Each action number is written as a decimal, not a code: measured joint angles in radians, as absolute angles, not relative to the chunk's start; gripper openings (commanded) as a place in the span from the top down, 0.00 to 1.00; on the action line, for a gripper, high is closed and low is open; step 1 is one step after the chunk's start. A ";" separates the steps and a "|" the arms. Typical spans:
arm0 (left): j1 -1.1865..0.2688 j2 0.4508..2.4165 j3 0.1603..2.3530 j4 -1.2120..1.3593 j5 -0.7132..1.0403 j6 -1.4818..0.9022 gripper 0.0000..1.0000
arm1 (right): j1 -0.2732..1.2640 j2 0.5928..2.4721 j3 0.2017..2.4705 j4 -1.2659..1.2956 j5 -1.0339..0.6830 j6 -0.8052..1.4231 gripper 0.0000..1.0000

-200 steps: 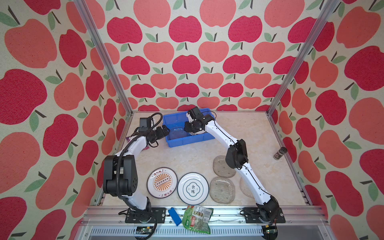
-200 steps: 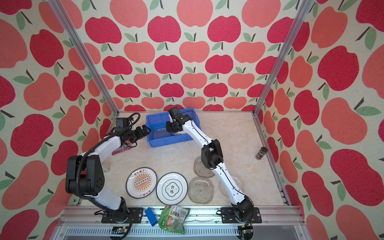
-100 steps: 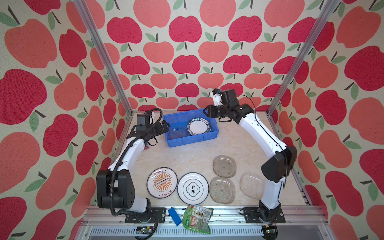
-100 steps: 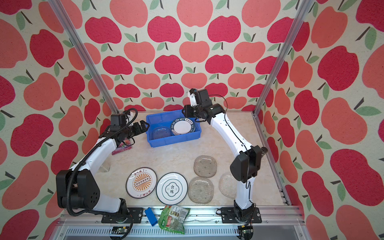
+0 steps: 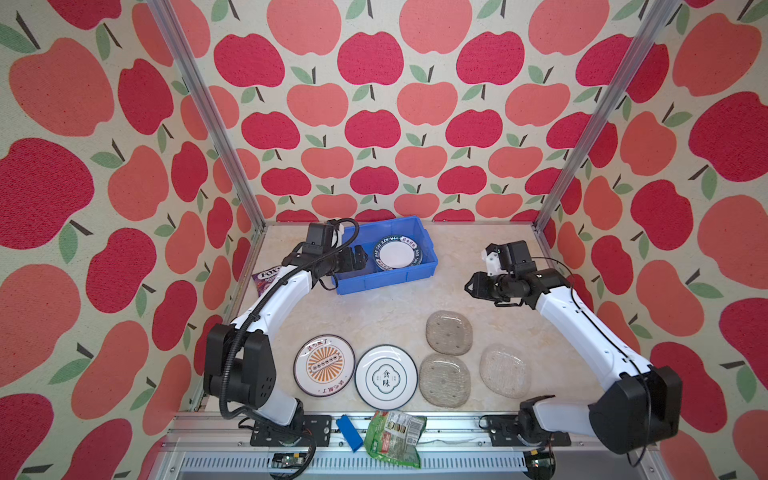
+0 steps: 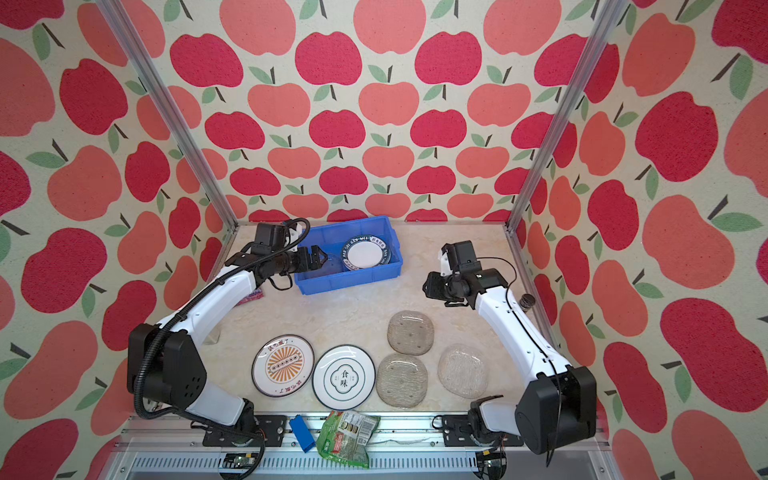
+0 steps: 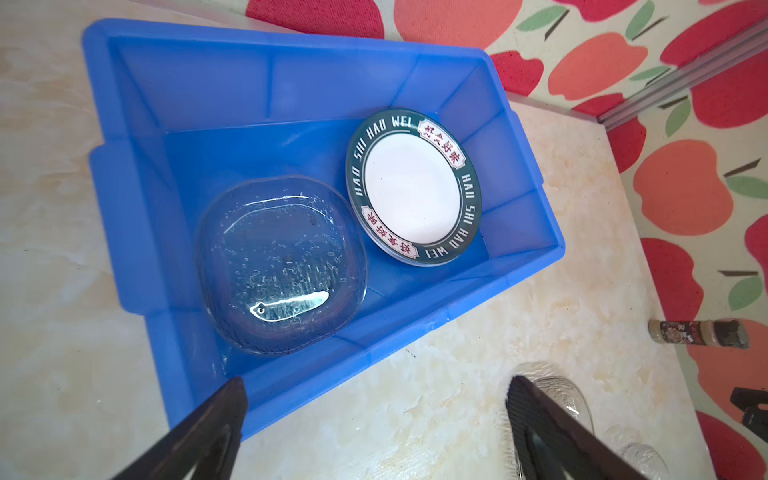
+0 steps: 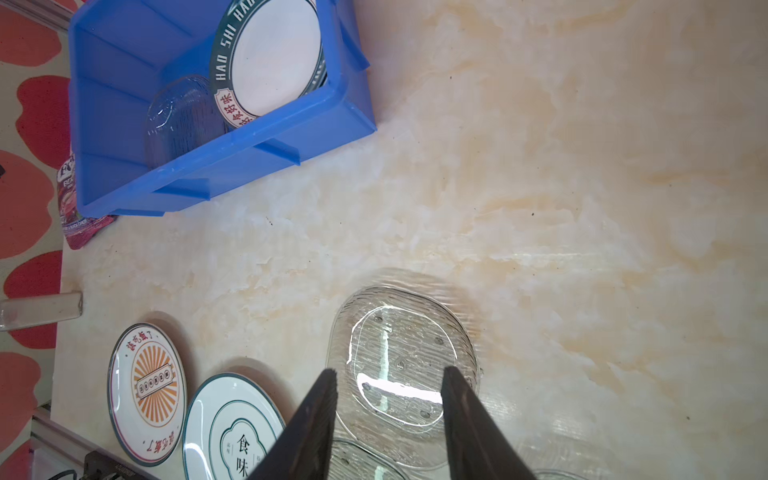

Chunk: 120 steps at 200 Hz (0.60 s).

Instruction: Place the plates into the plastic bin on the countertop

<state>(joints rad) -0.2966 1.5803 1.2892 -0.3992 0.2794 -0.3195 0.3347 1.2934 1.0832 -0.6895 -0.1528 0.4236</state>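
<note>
Plates are split between the blue bin and the surface. At the far left a purple packet lies by the wall, partly under the left arm. That arm's jaws stand wide open and empty above the left end of the plastic bin, which sits at the back of the cream surface.

Inside the bin a clear glass plate lies on the left. Just beside it on the right is a lettered round plate, with another rim showing under it.

Along the front lie a sunburst plate and a Chinese-character plate, side by side. Below them on the front rail are a small blue block and a green packet.

Next come three textured glass plates in a loose cluster, all flat on the surface. The right arm hangs right of the bin, well apart from it. Its jaws are partly open with nothing between them. A small jar lies by the right wall.
</note>
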 measured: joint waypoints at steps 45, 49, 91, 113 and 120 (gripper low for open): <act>-0.431 1.663 1.329 -0.424 0.245 -0.292 0.01 | 0.291 1.261 0.871 -0.681 -0.208 0.448 0.54; -0.432 1.663 1.329 -0.424 0.245 -0.292 0.01 | 0.290 1.261 0.857 -0.678 -0.213 0.451 0.55; -0.429 1.663 1.335 -0.423 0.229 -0.293 0.00 | 0.287 1.293 0.796 -0.644 -0.247 0.456 0.64; -0.427 1.663 1.335 -0.424 0.220 -0.293 0.00 | 0.287 1.333 0.781 -0.620 -0.254 0.461 0.64; -0.426 1.663 1.335 -0.424 0.220 -0.294 0.00 | 0.287 1.346 0.777 -0.614 -0.254 0.462 0.64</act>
<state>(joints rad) -0.4255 1.6634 1.3346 -0.4236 0.2203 -0.2935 0.2874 1.3457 0.7773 -0.6140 -0.2543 0.4618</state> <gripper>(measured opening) 0.998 0.357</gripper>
